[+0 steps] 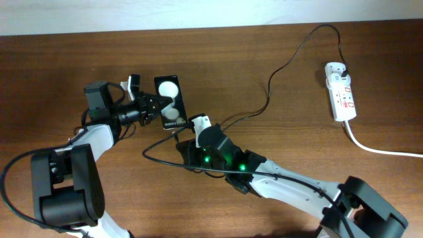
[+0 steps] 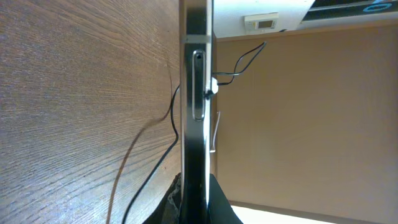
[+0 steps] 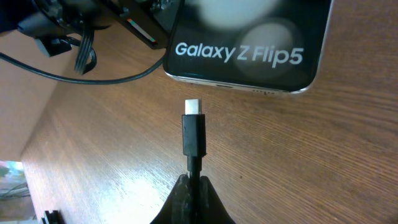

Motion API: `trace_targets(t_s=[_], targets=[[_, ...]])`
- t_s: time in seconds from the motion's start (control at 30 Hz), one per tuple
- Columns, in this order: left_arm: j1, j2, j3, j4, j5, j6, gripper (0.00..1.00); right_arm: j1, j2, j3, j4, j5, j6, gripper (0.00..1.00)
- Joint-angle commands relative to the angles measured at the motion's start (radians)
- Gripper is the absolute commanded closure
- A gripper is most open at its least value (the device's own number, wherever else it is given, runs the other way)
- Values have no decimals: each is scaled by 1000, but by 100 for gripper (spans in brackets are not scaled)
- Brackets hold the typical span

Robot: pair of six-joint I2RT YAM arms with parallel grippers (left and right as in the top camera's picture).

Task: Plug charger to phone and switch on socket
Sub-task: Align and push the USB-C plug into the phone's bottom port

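The phone (image 1: pixel 170 100) is held up above the wooden table, black, with two white reflections. Its "Galaxy Z Flip5" end (image 3: pixel 249 46) faces my right gripper. My left gripper (image 1: pixel 154 104) is shut on the phone's left edge; in the left wrist view the phone (image 2: pixel 196 93) shows edge-on between the fingers (image 2: pixel 196 202). My right gripper (image 3: pixel 194 185) is shut on the charger (image 3: pixel 193 134) just behind its plug. The plug tip points at the phone's bottom edge, a short gap away. In the overhead view the right gripper (image 1: pixel 180 139) sits just below the phone. The socket (image 1: pixel 342 96) lies at the far right.
The black charger cable (image 1: pixel 269 92) runs from the white adapter (image 1: pixel 337 68) on the socket across the table to my right gripper. The socket's thick white cord (image 1: pixel 380 150) trails off the right edge.
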Motion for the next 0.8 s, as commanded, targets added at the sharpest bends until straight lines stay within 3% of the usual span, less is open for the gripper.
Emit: trace_targets(t_s=[0.0, 0.43, 0.77], targets=[[1, -3, 1, 7, 38, -20, 100, -4, 9, -1, 28, 23, 8, 96], [1, -3, 1, 10, 37, -106, 100, -4, 10, -1, 27, 82, 92, 96], [1, -3, 1, 10, 33, -106, 100, -3, 10, -1, 24, 47, 102, 96]])
